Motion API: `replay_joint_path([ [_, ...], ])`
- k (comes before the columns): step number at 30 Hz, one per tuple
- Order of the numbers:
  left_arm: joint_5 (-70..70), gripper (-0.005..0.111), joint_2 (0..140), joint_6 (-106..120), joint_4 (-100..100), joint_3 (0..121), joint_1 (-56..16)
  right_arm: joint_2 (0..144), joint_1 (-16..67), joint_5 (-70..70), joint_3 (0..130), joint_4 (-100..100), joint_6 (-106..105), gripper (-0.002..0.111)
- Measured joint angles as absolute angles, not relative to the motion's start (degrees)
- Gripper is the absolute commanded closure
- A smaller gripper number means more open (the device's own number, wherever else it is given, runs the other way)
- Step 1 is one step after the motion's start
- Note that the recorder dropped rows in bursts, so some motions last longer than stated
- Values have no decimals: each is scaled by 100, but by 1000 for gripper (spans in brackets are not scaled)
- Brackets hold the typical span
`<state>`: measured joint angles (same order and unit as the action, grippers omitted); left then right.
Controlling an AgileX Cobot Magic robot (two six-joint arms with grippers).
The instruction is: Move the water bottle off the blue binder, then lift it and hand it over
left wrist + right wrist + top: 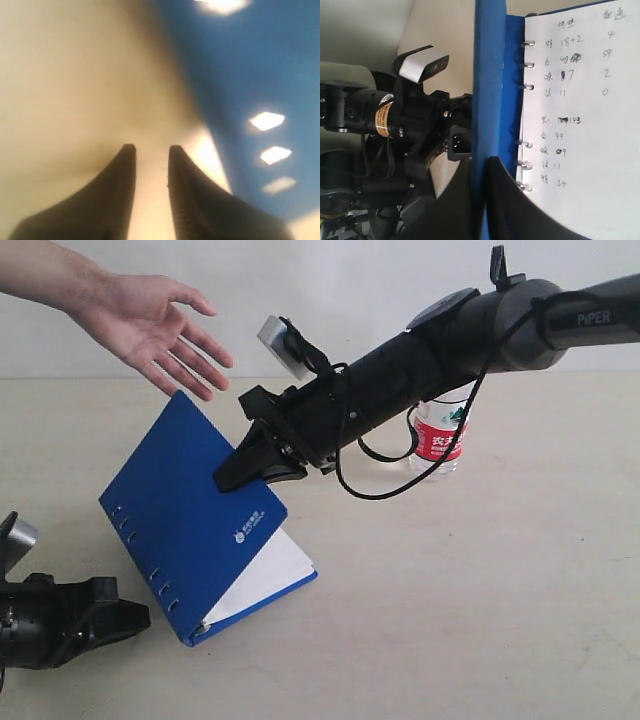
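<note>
The blue binder (190, 520) hangs tilted, its cover edge pinched by my right gripper (235, 472), which is shut on it. In the right wrist view the gripper (481, 162) clamps the blue cover (487, 75), with handwritten white pages (580, 125) beside it. The water bottle (438, 440) stands upright on the table behind my right arm, off the binder, with only its label and lower part showing. My left gripper (130, 618) lies low at the front left, next to the binder's spine. Its fingers (151, 150) stand a little apart with nothing between them.
A person's open hand (150, 325) reaches in from the top left, just above the binder's upper corner. A black cable (375, 475) loops under my right arm. The beige table (480, 620) stretches to the right and front. The left arm (395, 120) shows in the right wrist view.
</note>
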<state>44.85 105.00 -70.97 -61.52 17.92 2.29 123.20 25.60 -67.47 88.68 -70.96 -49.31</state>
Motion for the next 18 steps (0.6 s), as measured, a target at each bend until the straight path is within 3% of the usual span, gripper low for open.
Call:
replay_joint_path([
  [7,4879,85,10521,-7167,-6279,1792,229,12289,2560,-6807,8868,-7132,-4909,108],
  [9,5051,75,10521,-7133,-6279,1792,229,12289,2560,-6807,8864,-7142,-4909,108],
  [13,4962,43,10524,-7124,-6308,1792,229,12289,2515,-6796,8864,-7142,-4909,108],
  [14,4952,41,10524,-7124,-6377,1792,229,12289,2463,-6769,8864,-7142,-4909,108],
  [18,5035,47,10524,-7059,-6624,1792,229,12289,2273,-6690,8864,-7109,-4886,108],
])
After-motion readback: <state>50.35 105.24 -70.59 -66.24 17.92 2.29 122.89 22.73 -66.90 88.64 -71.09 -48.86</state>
